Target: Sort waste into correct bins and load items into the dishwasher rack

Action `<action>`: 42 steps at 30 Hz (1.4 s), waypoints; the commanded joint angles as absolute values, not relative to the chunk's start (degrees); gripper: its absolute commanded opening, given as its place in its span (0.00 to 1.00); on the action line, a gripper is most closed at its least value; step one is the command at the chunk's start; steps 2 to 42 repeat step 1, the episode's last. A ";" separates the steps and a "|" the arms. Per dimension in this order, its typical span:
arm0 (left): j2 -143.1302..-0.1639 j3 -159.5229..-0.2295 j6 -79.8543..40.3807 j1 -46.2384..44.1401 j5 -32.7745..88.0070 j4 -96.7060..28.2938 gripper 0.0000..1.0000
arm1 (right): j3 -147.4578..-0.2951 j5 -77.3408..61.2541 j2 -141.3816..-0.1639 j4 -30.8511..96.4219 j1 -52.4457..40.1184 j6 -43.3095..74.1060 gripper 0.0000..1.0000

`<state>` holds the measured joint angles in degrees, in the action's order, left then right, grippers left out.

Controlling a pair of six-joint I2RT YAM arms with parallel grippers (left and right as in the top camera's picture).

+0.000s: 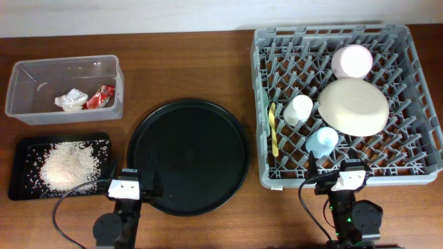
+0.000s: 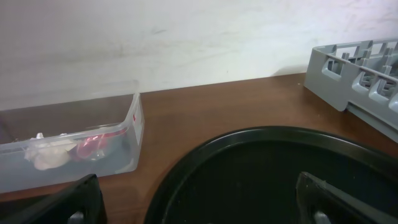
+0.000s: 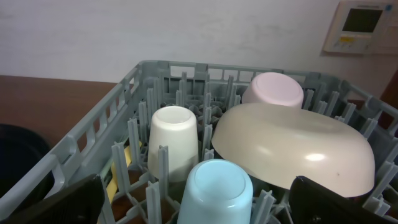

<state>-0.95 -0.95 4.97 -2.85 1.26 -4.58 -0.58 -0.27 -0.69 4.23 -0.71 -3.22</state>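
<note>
1. Six dishes sit in the grey rack (image 1: 311, 32) at the right: cream bowl (image 1: 354, 105), pink bowl (image 1: 351, 61), white cup (image 1: 299, 109), blue cup (image 1: 322, 140), yellow utensil (image 1: 274, 135) and pale green utensil.
2. Nothing lies on the round tray (image 1: 188, 155) in the middle.
3. Upper left, the clear box (image 1: 41, 79) holds the tissue (image 1: 71, 101) and red wrapper (image 1: 104, 95). Lower left, the black tray (image 1: 21, 145) holds the rice (image 1: 68, 166).
4. At the bottom edge, the left gripper (image 2: 198, 177) and right gripper (image 3: 198, 180) are spread wide and hold nothing.
5. The job looks done, so next is only a check.

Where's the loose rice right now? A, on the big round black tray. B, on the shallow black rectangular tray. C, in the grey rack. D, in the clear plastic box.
B: the rice heap lies on the shallow black rectangular tray; the clear box holds only the tissue and red wrapper.
</note>
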 commanded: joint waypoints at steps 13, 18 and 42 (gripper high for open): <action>-0.30 -0.49 5.93 -3.11 1.06 -4.64 0.99 | -0.32 -0.80 -0.32 4.49 -0.25 -3.18 0.98; -0.30 -0.49 5.93 -3.11 1.06 -4.64 0.99 | -0.32 -0.80 -0.32 4.49 -0.25 -3.18 0.98; -0.30 -0.49 5.93 -3.11 1.06 -4.64 0.99 | -0.32 -0.80 -0.32 4.49 -0.25 -3.18 0.98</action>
